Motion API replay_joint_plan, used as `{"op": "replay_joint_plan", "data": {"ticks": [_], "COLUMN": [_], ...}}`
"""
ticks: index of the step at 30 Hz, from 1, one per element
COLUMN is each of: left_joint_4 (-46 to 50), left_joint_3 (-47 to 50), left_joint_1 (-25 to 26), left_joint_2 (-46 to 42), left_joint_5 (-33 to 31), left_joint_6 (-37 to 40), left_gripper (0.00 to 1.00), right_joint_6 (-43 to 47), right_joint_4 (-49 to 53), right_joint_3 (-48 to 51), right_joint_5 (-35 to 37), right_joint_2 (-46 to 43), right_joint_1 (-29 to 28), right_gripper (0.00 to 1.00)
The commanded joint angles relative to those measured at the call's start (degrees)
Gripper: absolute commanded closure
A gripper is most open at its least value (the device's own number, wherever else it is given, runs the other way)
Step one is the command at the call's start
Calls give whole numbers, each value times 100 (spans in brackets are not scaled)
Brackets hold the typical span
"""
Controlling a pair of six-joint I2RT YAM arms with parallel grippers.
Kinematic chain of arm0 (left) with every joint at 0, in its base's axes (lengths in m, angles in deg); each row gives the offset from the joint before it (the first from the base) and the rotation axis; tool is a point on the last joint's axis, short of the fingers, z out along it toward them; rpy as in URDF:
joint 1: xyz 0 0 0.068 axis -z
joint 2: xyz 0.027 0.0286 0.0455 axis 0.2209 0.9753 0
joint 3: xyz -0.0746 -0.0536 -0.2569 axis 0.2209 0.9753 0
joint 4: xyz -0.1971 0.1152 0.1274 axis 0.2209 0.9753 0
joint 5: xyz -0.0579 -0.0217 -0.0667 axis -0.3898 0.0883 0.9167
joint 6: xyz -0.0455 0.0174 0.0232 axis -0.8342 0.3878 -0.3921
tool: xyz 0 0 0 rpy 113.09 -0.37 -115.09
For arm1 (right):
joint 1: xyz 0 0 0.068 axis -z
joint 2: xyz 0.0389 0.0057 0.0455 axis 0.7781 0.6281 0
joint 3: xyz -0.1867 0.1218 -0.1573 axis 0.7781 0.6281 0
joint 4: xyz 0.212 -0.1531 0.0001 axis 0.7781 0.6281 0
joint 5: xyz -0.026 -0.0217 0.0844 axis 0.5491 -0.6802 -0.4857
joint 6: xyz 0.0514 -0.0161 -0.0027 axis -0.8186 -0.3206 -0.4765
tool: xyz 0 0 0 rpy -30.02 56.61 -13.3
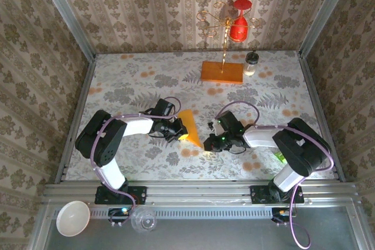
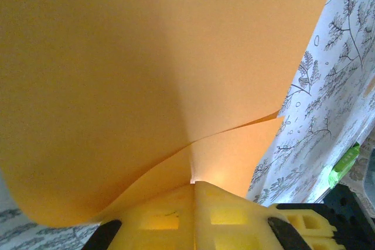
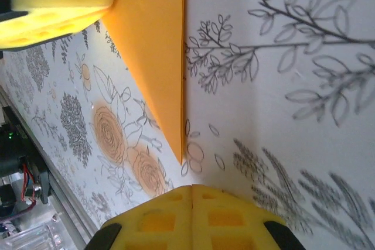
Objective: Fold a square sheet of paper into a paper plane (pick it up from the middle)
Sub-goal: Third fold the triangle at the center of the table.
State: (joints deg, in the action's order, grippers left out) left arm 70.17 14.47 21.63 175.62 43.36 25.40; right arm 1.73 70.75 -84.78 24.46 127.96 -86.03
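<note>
The left gripper (image 2: 193, 187) is pinched shut on the folded paper (image 2: 146, 74), holding it low over the table (image 1: 146, 80) between the 2 arms. The right gripper (image 3: 192, 190), closed and empty, sits near the paper's pointed tip. We judge 2 risks: the loose layers could spring apart, or the right gripper could crumple that tip.

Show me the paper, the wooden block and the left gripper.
paper (image 1: 192, 126), top view, middle of the folded sheet.
wooden block (image 1: 214, 73), top view, left part of its top face.
left gripper (image 2: 193, 183), left wrist view, where its shut fingertips meet.
</note>
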Motion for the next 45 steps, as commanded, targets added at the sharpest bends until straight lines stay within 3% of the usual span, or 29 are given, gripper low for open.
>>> {"op": "replay_joint_plan", "data": {"ticks": [1, 16, 29, 36, 45], "left_joint_4": [583, 547, 550, -177, -562], "left_joint_3": [49, -114, -515, -127, 315], "left_joint_1": [-93, -29, 268, 400, 340], "left_joint_2": [291, 247, -271, -47, 82], "left_joint_5": [-582, -476, -415, -398, -903], "left_joint_6": [172, 181, 634, 238, 166], "left_gripper": [91, 91, 90, 90, 90], "right_joint_6": [-53, -18, 22, -68, -154], "right_joint_4": [349, 255, 976, 1104, 1394], "right_joint_3": [-283, -1526, -1520, -1483, -1395], "right_joint_5": [57, 26, 613, 694, 929], "right_joint_2": [-266, 1256, 1557, 1614, 1619], "right_joint_1": [22, -179, -215, -215, -215], "right_gripper": [92, 95, 95, 95, 95]}}
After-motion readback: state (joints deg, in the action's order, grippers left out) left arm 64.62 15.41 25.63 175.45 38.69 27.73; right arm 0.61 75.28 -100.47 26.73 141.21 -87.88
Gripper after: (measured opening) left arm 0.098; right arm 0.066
